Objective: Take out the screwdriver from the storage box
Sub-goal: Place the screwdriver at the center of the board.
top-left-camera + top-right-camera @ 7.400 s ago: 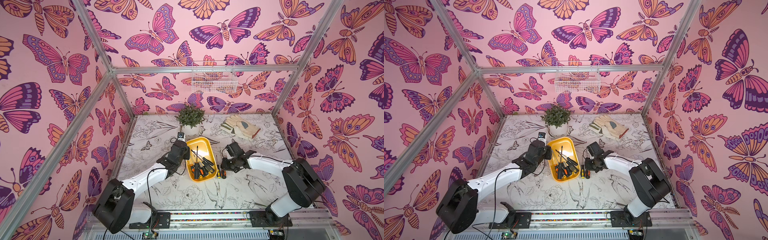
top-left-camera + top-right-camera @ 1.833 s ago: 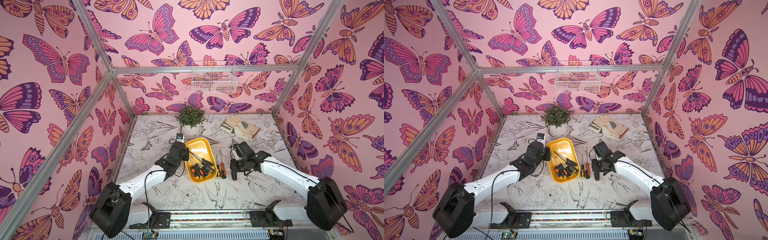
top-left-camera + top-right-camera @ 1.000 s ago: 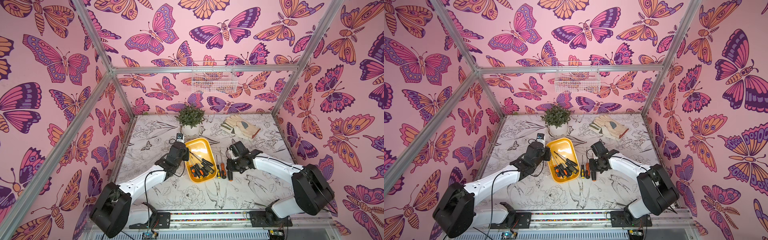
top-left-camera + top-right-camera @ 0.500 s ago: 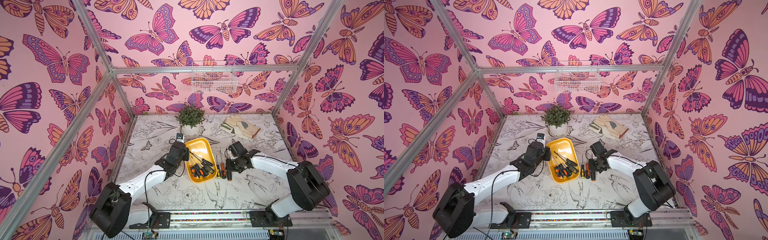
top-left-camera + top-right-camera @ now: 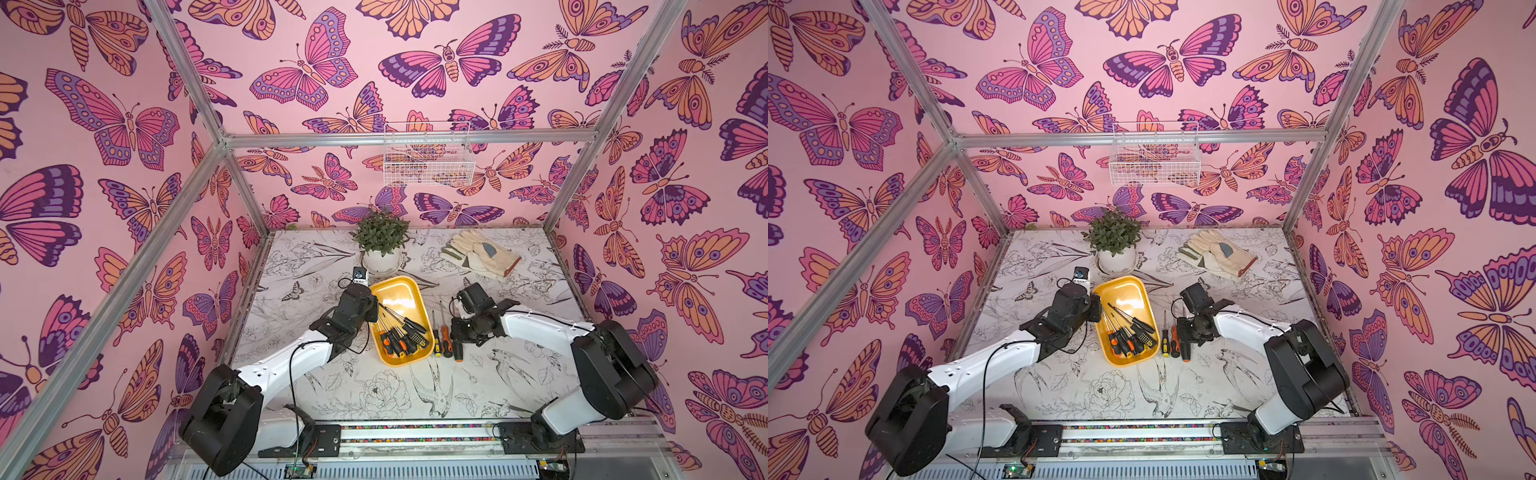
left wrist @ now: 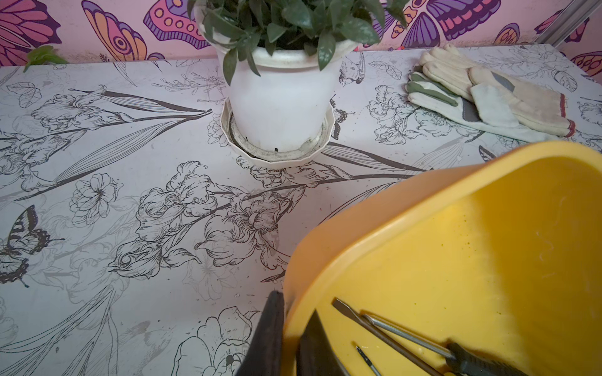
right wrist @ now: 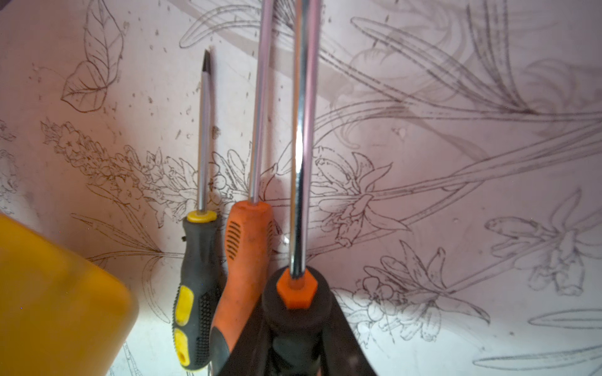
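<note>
Right gripper point(image 7: 298, 341) grips screwdriver point(image 7: 301, 162) by its handle. Lower it flat, right of the laid-out pair point(image 7: 247, 260), then release — left gripper point(image 6: 288, 341) pinches box point(image 6: 423, 201) rim.

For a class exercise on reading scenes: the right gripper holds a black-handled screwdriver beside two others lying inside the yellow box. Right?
No: the two others, yellow-black and orange, lie on the table outside the box, as the right wrist view shows. The rest stands.
</note>
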